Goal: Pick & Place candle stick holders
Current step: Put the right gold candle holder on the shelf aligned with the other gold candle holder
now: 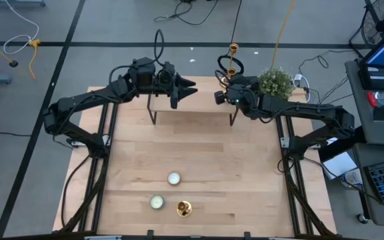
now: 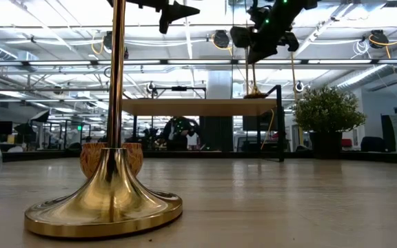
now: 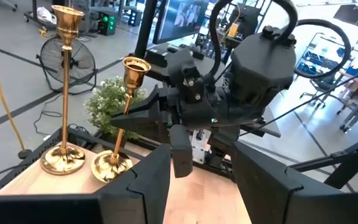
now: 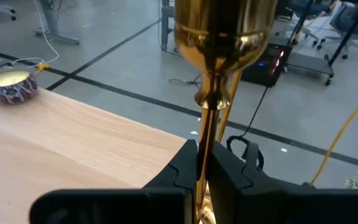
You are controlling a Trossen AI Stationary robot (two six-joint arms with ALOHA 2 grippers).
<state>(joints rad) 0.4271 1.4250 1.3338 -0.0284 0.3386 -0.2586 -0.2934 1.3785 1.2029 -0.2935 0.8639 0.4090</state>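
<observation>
My right jaws are pressed together on the slim stem of one candle stick holder (image 4: 211, 43), just under its small cup. This holder leans a little. Its round base sits at the far right corner of the raised shelf (image 2: 185, 105), at the back of the bench (image 1: 199, 153). My right arm (image 1: 312, 113) comes to it from the right side.

A second candle stick holder (image 3: 64, 93) stands upright just beside the one I pinch, and it is the taller one. The two bases are very close; I cannot tell if they touch. A small green plant (image 1: 275, 81) stands just to the right of them, near my right wrist, so this corner is crowded.

My left arm (image 1: 85, 103) is high over the left part of the shelf. Its jaws are spread and hold nothing, and they point at the right jaws, a short way apart from them.

The third candle stick holder (image 1: 183, 209) stands on the bench near the front edge, well apart from both arms. A greenish candle (image 1: 157, 201) is just beside it, and a white candle (image 1: 173, 178) is a little farther back. A candle in a patterned bowl (image 4: 8, 84) rests at the left end of the shelf.
</observation>
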